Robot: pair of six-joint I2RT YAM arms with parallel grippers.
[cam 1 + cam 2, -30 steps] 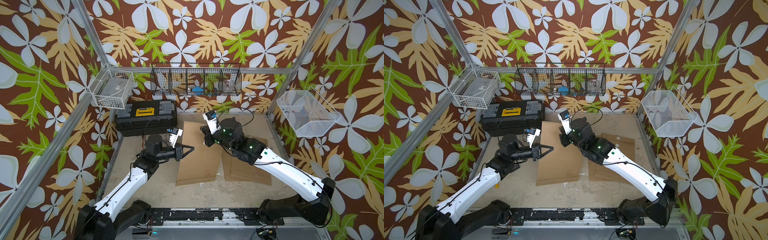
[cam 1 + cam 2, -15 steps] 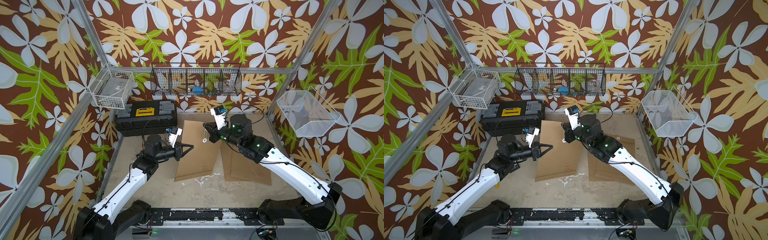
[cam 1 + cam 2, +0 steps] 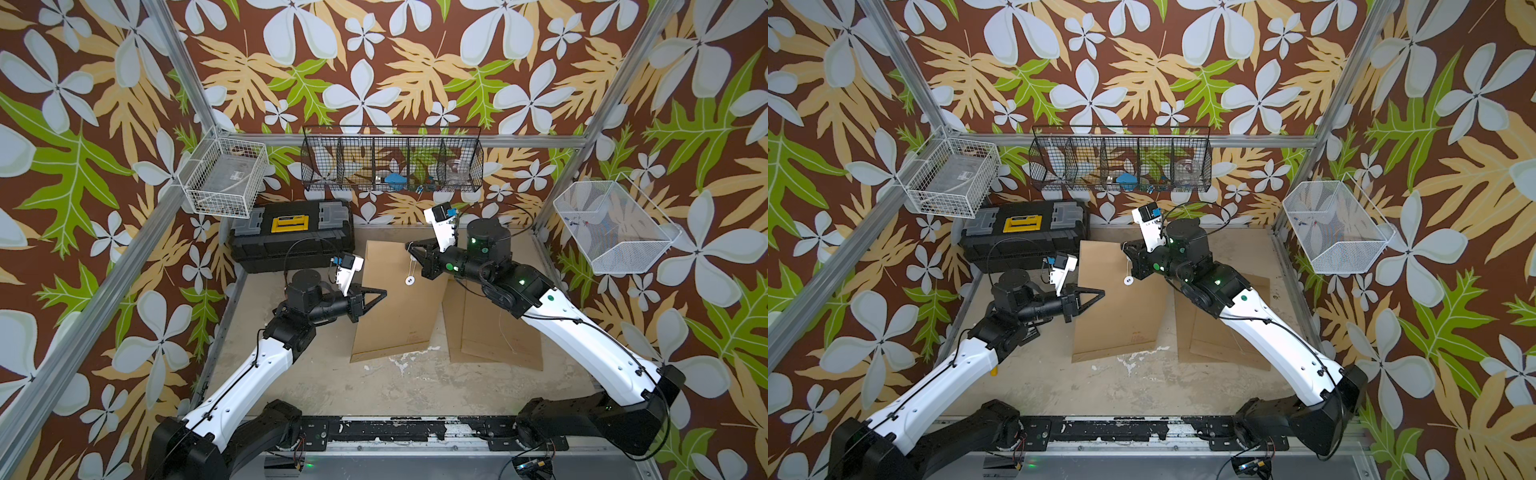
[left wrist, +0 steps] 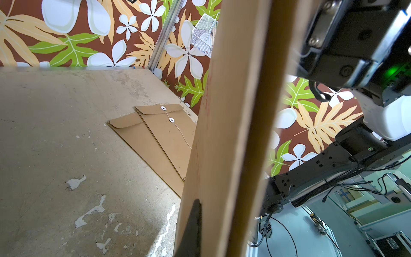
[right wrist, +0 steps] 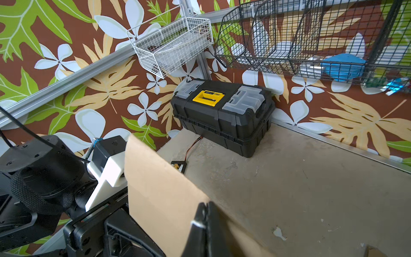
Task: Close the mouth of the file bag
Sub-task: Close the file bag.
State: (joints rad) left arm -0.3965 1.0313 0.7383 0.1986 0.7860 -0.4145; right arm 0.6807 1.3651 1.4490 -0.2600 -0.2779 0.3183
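The file bag (image 3: 395,320) is held at a tilt above the bench (image 3: 374,390). Its lower edge hangs clear of the surface and its upper part is raised between the two arms.

The left end effector (image 3: 381,293) is pressed together on the bag's left side edge. In the left wrist view only one dark fingertip (image 4: 194,222) is seen against the paper, and the bag's mouth is cut off.

The right end effector (image 3: 409,246) is located at the bag's upper part. It is pinched on a thin white string (image 3: 411,266), which runs down to a white disc (image 3: 409,281) on the bag's face. Whether the flap is folded over cannot be made out.

Just beside the bag, two more envelopes (image 3: 494,332) are laid flat and overlapping, partly hidden under the right arm.

Farther back, a black toolbox (image 3: 291,239) is set in the rear corner. Above it, a white wire basket (image 3: 224,178) holds a clear flat packet.

On the rear wall, a black wire basket (image 3: 390,164) with several compartments holds a blue item (image 3: 394,178) and clear items that are hard to identify. The contents of the white mesh basket (image 3: 611,226) on the side wall are too small to tell.
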